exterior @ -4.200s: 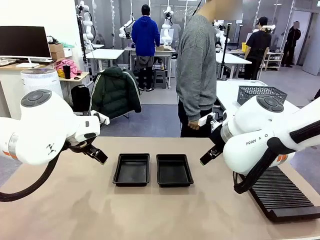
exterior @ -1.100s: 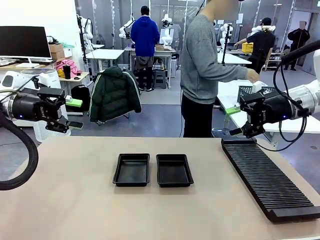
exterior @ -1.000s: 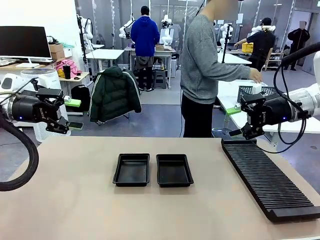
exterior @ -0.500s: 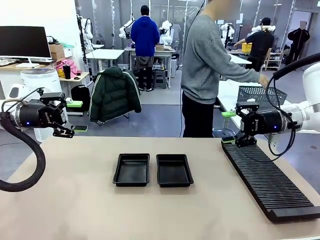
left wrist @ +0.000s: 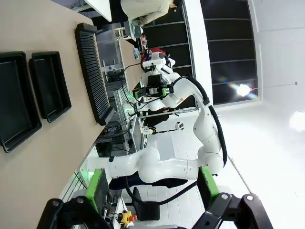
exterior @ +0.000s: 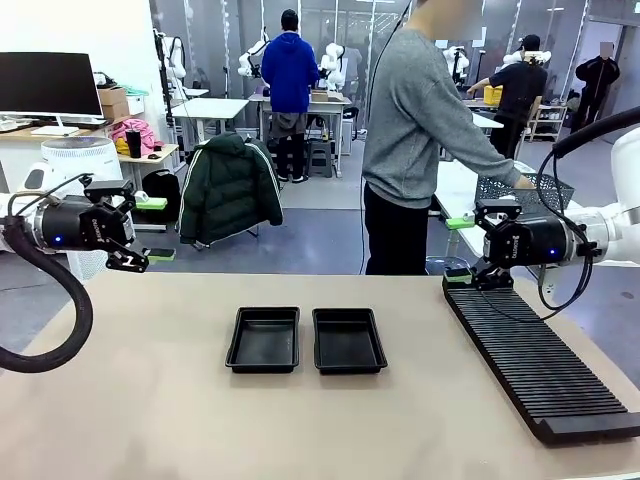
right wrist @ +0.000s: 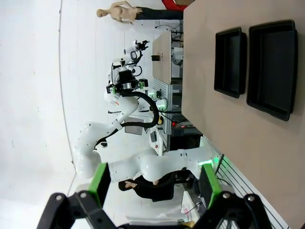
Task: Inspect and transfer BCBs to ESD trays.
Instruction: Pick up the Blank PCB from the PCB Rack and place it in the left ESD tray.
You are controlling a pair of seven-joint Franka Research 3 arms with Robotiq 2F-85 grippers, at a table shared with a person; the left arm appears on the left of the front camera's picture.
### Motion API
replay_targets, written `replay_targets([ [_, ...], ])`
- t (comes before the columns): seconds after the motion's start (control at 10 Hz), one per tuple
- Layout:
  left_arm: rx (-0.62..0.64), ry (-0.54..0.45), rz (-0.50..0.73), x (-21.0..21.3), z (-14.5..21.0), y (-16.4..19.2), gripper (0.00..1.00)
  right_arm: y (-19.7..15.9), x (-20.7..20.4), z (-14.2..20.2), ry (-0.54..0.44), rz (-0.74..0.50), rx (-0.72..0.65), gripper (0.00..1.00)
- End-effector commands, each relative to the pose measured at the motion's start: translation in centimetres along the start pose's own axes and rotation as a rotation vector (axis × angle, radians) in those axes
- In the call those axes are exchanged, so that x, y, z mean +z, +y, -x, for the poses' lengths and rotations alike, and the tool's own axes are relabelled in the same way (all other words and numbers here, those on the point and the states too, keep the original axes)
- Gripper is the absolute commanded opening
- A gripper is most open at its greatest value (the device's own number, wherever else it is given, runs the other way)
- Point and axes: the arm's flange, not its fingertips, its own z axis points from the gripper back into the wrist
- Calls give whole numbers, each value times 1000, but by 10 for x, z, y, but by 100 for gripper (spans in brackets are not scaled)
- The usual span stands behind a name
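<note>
table: bare tan table [exterior: 150,410] nearest you, with wide open room for a sweep on either side.
ESD trays: the left tray [exterior: 263,340] and right tray [exterior: 348,340] sit mid-table, side by side with a narrow gap, and both have nothing in them.
slotted rack: the long black slotted rack [exterior: 540,365] runs along your right from the near corner to the far edge.
left gripper: the left gripper [exterior: 150,230] has its jaws spread wide with nothing between them. It hangs over the far-left table edge, well apart from the trays.
right gripper: the right gripper [exterior: 458,250] is also spread wide and holding nothing, well above table height. The lower pad is clear of the rack.
BCBs: you can't tell where they lie. The person [exterior: 405,130] has a hand [exterior: 521,183] at the mesh basket [exterior: 556,187] beyond the table, which is probably the source.
step in hand: likely waiting to receive, with nothing transferred yet. Take a board by its edges, keep it level and lower it flat inside a flared rim.
edges: keep your right claw clear of the rack end when swinging inward, and mind the rims and the gap between the trays.
</note>
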Motion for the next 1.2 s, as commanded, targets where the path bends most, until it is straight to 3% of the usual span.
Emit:
replay_targets([
  [0.0,6,26,3,6,0,-1,100,-4,4,1,5,-35,31,100],
  [1.1,9,-12,5,62,10,-10,100,-5,76,2,-16,-23,40,100],
])
